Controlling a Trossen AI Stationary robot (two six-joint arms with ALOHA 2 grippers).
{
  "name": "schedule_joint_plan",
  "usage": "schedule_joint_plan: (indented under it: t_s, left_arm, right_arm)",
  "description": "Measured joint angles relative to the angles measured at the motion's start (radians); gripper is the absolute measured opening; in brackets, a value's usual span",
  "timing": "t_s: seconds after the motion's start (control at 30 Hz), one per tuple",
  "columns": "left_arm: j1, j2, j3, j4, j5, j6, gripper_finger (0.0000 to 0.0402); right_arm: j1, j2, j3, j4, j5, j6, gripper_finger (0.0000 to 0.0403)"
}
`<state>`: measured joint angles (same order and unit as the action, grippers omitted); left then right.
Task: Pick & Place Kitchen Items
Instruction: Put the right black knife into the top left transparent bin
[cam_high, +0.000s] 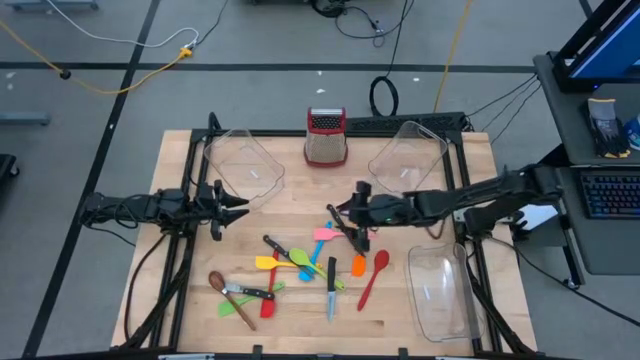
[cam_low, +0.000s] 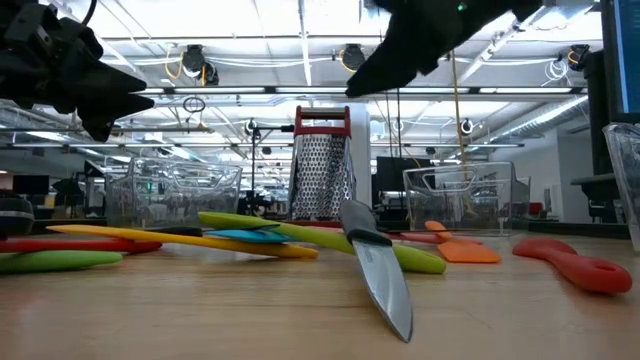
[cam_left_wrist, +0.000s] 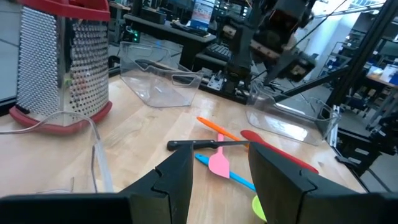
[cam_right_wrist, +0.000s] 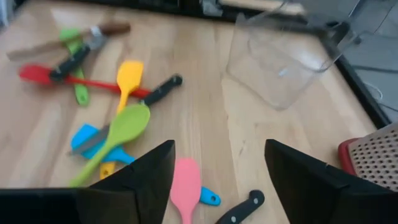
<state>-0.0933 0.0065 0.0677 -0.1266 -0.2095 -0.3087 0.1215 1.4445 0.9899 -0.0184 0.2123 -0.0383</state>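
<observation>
The kitchen items lie scattered on the wooden table (cam_high: 180, 330): a pink spatula (cam_right_wrist: 185, 190), a blue spatula (cam_high: 310, 262), a yellow spatula (cam_right_wrist: 127, 78), a green spoon (cam_right_wrist: 118, 134), an orange spatula (cam_high: 358, 265), a red spoon (cam_high: 374, 276), a brown spoon (cam_high: 217, 281) and black-handled knives (cam_high: 331, 290). My right gripper (cam_right_wrist: 217, 180) hangs open above the pink spatula, slanting down, with nothing between its fingers. My left gripper (cam_left_wrist: 221, 180) stands open and level at the table's left (cam_high: 238, 205), clear of everything.
Clear plastic bins stand at the far left (cam_high: 245, 162), the far right (cam_high: 408, 156) and the near right (cam_high: 445, 292). A metal box grater (cam_high: 326, 137) with a red top stands at the far middle. Bare wood lies between the bins and along the near edge.
</observation>
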Motion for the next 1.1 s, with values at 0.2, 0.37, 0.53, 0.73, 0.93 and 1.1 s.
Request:
schedule_joint_plan:
  t_s: [0.2, 0.37, 0.53, 0.73, 0.93, 1.1]
  left_arm:
    - [0.000, 0.000, 0.000, -0.002, 0.008, 0.016, 0.0157]
    - [0.000, 0.000, 0.000, -0.003, 0.026, 0.018, 0.0157]
    - [0.000, 0.000, 0.000, -0.004, 0.028, 0.018, 0.0157]
    - [0.000, 0.000, 0.000, -0.004, 0.029, 0.019, 0.0157]
    - [0.000, 0.000, 0.000, -0.004, 0.029, 0.019, 0.0157]
    - [0.000, 0.000, 0.000, -0.003, 0.028, 0.020, 0.0157]
  right_arm:
    - [-0.026, 0.116, 0.056, -0.044, 0.000, -0.009, 0.0287]
    - [-0.083, 0.176, 0.065, -0.080, 0.001, 0.059, 0.0305]
    - [-0.145, 0.225, 0.065, -0.091, 0.001, 0.118, 0.0306]
    - [-0.179, 0.246, 0.064, -0.129, -0.004, 0.176, 0.0306]
    - [-0.179, 0.253, 0.064, -0.164, -0.019, 0.217, 0.0306]
    - [-0.179, 0.297, 0.063, -0.186, -0.027, 0.243, 0.0306]
